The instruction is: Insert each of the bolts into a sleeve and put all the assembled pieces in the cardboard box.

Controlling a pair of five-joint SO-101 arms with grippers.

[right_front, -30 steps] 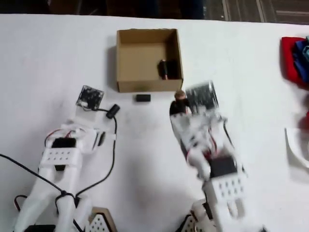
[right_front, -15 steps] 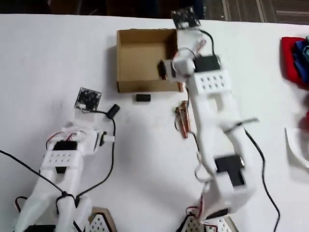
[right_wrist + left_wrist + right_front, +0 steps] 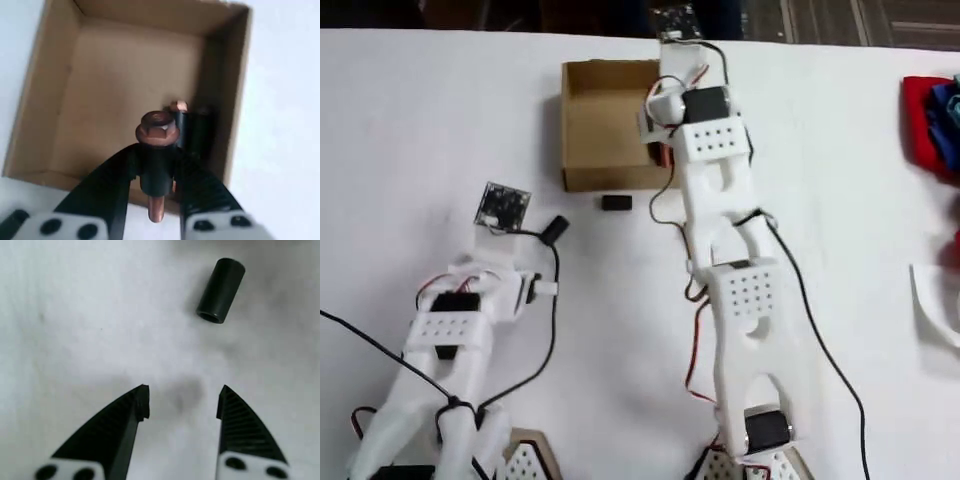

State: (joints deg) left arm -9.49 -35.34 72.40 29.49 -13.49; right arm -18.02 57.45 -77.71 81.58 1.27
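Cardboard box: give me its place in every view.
High view: cardboard box at the far middle of the white table, right arm over its right side.
Left wrist view: a black sleeve on the white table.
Right wrist view: cardboard box open beyond the right end effector, which grips a sleeved bolt.
Shared landmark: the white table.

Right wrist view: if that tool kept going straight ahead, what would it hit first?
Probably the cardboard box floor; the right tool, shut on a sleeved bolt, points into it, close to the piece already lying there.
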